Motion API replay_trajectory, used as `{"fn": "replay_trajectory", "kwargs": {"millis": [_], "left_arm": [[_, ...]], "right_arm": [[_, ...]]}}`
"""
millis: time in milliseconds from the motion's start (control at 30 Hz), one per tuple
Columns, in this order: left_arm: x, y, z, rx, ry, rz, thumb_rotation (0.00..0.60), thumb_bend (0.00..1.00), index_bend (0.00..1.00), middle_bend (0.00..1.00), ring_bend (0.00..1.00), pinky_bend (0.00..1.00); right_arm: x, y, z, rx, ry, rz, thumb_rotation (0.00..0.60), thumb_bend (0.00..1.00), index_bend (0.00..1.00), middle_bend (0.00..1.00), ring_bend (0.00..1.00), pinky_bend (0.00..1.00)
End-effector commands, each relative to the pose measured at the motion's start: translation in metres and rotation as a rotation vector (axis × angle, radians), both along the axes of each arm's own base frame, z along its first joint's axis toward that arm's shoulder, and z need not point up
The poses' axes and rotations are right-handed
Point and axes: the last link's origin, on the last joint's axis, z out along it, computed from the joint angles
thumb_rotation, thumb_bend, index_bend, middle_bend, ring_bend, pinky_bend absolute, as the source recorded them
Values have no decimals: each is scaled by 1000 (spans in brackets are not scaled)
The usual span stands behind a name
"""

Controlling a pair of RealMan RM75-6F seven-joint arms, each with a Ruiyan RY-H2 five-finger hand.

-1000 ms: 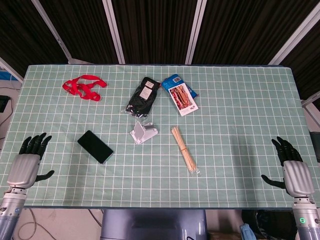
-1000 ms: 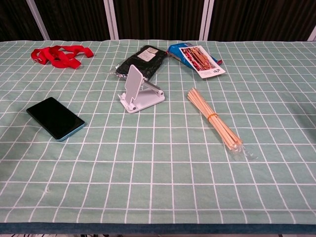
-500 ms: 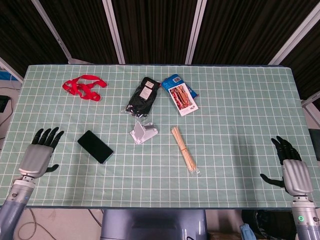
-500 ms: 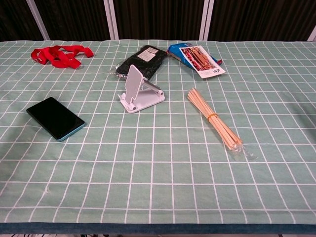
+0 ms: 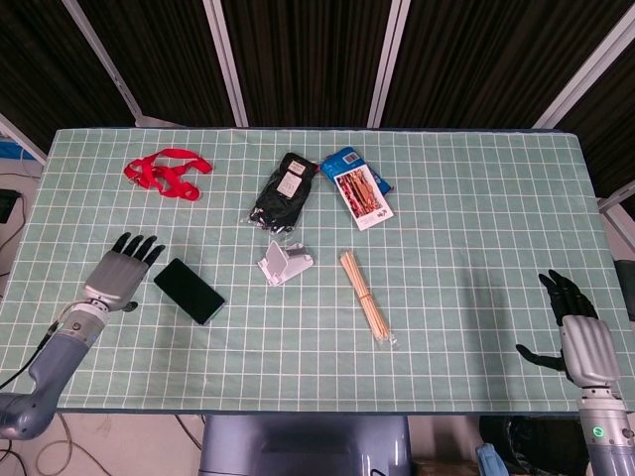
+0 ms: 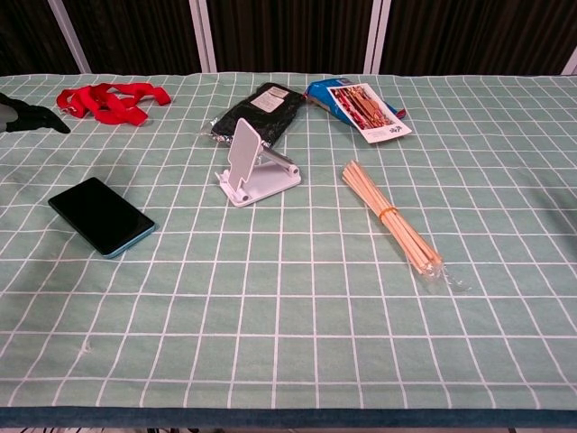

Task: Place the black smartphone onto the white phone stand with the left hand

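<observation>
One black smartphone point(image 5: 189, 291) near counter's point(image 5: 476, 228) left edge; one white phone stand point(image 5: 284, 263) mid-counter. Left hand point(image 5: 119, 277), right hand point(image 5: 578, 336): fingers spread, empty.

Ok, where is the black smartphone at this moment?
In the head view the black smartphone lies flat on the table's left side, just right of the left robot hand and left of the white phone stand.

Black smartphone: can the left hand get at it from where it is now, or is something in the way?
Probably yes. The left hand is open just beside the black smartphone, which lies flat on the table with nothing between them. The white phone stand sits well clear.
</observation>
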Motion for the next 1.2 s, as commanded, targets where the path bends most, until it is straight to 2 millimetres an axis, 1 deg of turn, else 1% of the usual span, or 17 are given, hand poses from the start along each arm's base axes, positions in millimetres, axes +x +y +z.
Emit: {"fn": "replay_trajectory", "kwargs": {"millis": [33,267,567,800,1200], "left_arm": [[2,5,-7,-27,22,-1,600,109,110,35,0,0],[9,10,-20,-73,49,-20,600,108,147,81,0,0],[17,12,-37,-113,51,-38,600,109,146,101,0,0],[24,11,-52,-146,38,-48,600,109,138,159,0,0],[34,12,-68,-183,40,-70,600,133,148,177,0,0]], "right_arm": [[0,0,0,1,-2,-2,600,95,0,0,0,148],[0,0,0,2,-10,-7,600,95,0,0,0,148],[0,-1,0,3,-18,-9,600,98,0,0,0,148],[0,-1,1,4,-22,-12,600,99,0,0,0,148],[0,-1,1,5,-33,-18,600,99,0,0,0,148]]}}
